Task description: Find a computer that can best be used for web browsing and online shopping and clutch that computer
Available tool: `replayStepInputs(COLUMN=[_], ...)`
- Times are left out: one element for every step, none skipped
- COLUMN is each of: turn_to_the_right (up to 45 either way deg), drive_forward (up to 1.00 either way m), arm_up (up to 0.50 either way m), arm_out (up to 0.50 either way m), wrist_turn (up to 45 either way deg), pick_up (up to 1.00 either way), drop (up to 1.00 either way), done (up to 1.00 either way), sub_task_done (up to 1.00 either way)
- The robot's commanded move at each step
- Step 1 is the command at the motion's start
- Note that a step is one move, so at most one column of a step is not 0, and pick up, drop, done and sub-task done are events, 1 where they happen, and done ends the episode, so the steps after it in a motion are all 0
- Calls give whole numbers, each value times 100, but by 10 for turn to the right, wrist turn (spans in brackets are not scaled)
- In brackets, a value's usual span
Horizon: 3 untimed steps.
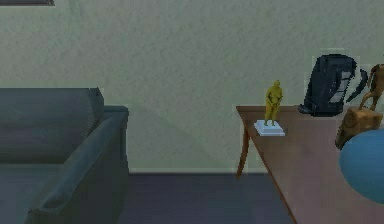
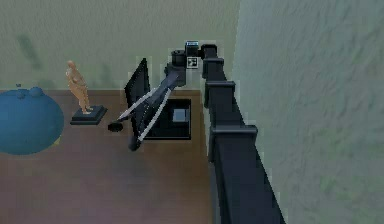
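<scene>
The one container is a dark backpack (image 1: 333, 84), upright against the wall on the far part of the wooden table (image 1: 300, 165) in the forward view; what is in it cannot be told. That view also gives a dark blue-grey sofa (image 1: 60, 150) at its left, a yellow figurine (image 1: 273, 100) on a white base near the table's corner, and a brown statue (image 1: 357, 126) beside the backpack. The arm side view gives the arm (image 2: 235, 150), a dark bar running up along the pale wall (image 2: 310, 100). The gripper (image 2: 130, 135) is at its far end, with its two thin fingers (image 2: 152, 112) slanting down across the laptop (image 2: 178, 115). The laptop, the task's computer, stands open on the tabletop, its dark screen just behind the fingers and its keyboard just to their right in the picture, nearer the arm. Whether the fingers are spread, pressed together or touching the laptop cannot be told, nor whether the gripper holds anything. Left of the fingers stands an orange figurine (image 2: 77, 85) on a dark base, near them but apart. Farther left lies a large blue ball (image 2: 30, 120), well apart from the fingers.
</scene>
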Motion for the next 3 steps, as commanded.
replayStepInputs(turn_to_the_right=[0,0,0], drive_forward=[0,0,0], arm_up=[0,0,0], arm_out=[0,0,0], wrist_turn=[450,450,360], pick_up=[0,0,0], drop=[0,0,0], done=[0,0,0], sub_task_done=[0,0,0])
